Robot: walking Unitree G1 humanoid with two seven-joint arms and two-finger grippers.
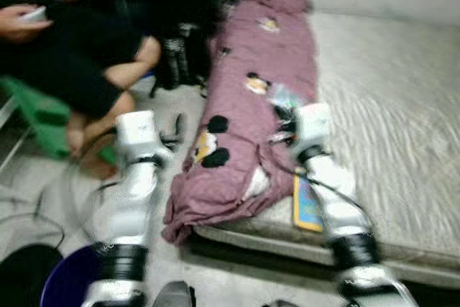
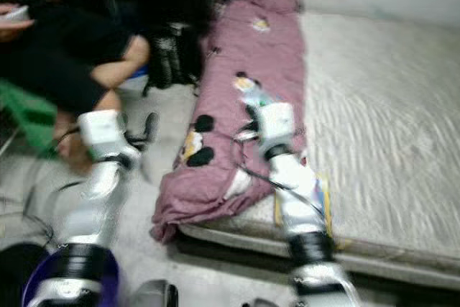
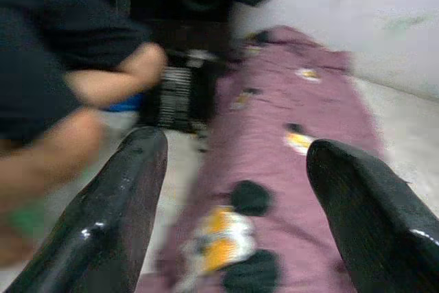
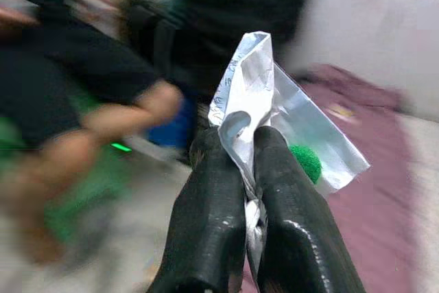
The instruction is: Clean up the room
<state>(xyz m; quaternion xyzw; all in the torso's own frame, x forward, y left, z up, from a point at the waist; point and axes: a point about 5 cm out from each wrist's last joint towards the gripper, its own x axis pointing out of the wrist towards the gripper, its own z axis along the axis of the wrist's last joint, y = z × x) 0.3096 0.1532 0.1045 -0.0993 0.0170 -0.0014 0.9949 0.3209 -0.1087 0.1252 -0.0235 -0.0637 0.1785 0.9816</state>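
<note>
R gripper [image 4: 248, 169]: both black fingers [image 4: 212, 224] clenched tight on a crinkled silver foil wrapper w/ a fuzzy green ball showing beside it. The wrapper's lower edge is pinched between the tips; its long axis runs away from the fingers, free end sticking up and out past the tips, one corner flaring to the side. Foil is shiny, creased, flat-ish, like an empty snack bag. In the head views it shows just as a small pale, bluish scrap at the R wrist, held above the blanket; detail lost to blur.

L gripper [image 3: 233, 197]: fingers [image 3: 116, 217] spread wide, nothing between them, glossy black w/ rounded tips. It hangs over the floor beside the bed edge, aimed along the blanket.

Mauve-pink soft blanket w/ cartoon mouse prints [image 1: 248, 106] lies rumpled in a long strip along the L side of the mattress, long axis running away from the robot toward the wall, near end drooping over the mattress corner. Pale quilted mattress [image 1: 388, 106] sits low on the grey floor [image 1: 180, 249]; its R part is cut off by the frame. A flat blue-and-yellow item [image 1: 307, 206] sits at the mattress's near edge, partly behind the R arm; can't tell what it is.

Far L: a seated person in dark clothes [image 1: 65, 55], bare knees, hands holding small pale objects, cut off at the top. Green stool or crate [image 1: 39, 116] under them. Dark striped bag [image 1: 180, 55] by the bed, blurred. Dark blue round bin [image 1: 68, 282] at the bottom, partly cut off.
</note>
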